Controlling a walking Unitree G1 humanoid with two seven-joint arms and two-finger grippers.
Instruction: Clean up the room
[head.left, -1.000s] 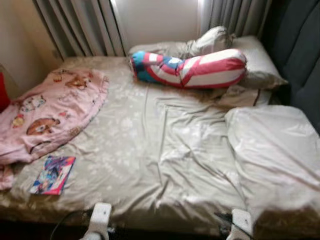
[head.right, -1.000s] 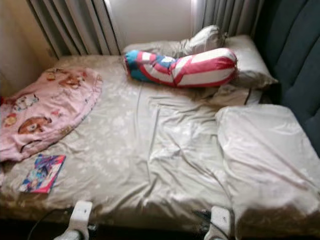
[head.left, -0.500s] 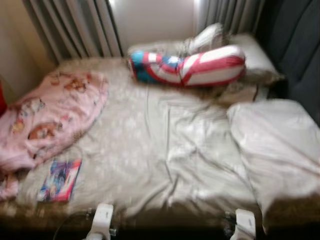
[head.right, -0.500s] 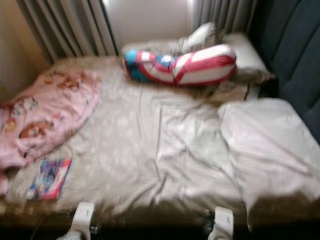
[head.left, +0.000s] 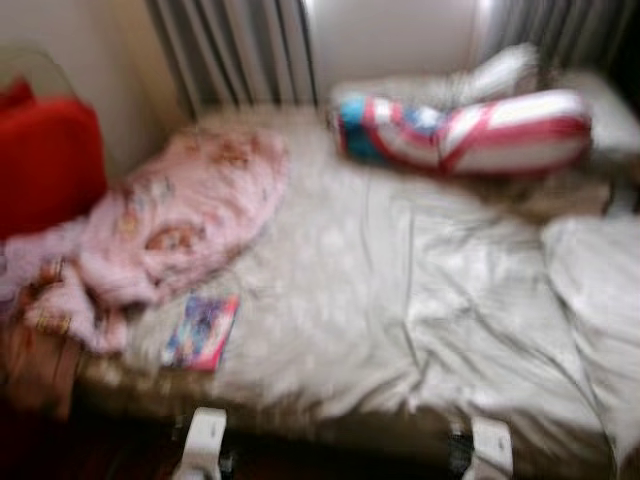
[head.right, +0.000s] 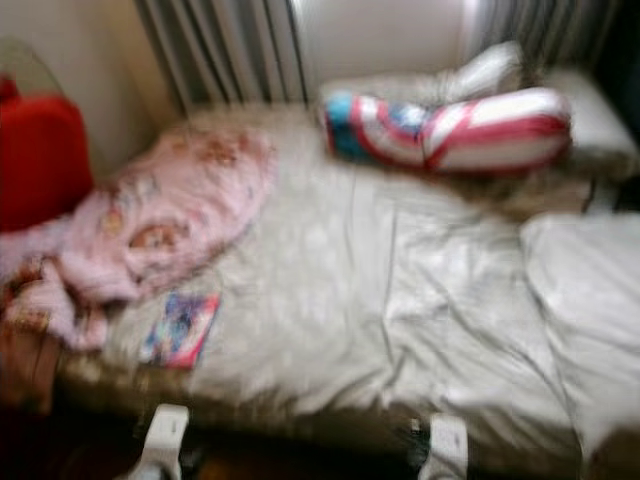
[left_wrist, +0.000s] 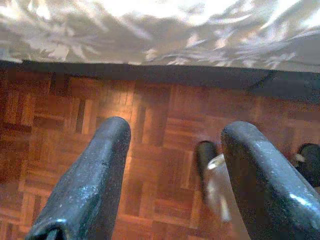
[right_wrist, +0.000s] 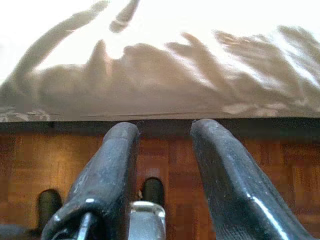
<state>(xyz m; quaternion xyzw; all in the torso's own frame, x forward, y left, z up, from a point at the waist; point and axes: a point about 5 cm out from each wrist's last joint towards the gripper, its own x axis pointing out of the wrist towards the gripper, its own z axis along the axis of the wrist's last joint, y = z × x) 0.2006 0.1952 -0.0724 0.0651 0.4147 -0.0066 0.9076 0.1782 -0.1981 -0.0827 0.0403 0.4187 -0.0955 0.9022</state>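
Your left gripper (left_wrist: 172, 160) hangs with fingers apart over parquet floor (left_wrist: 60, 115), the bed sheet's (left_wrist: 165, 30) edge beyond; what may be the robot's foot (left_wrist: 212, 172) sits between.

Head views blurred throughout; book (head.left: 201, 332) cover unreadable; pink blanket (head.left: 170, 225) print indistinct; red cushion (head.left: 45, 160) cropped at frame edge.

- Both arms hang low, close to the robot's body, with only their pale wrists poking into the bottom edge of the head camera's picture.
- The left gripper (left_wrist: 172, 165) points down, its two black fingers (left_wrist: 95, 175) spread wide apart with nothing between them.
- The right gripper (right_wrist: 165, 165) also points down, fingers (right_wrist: 112, 170) parted by a narrower gap, holding nothing.
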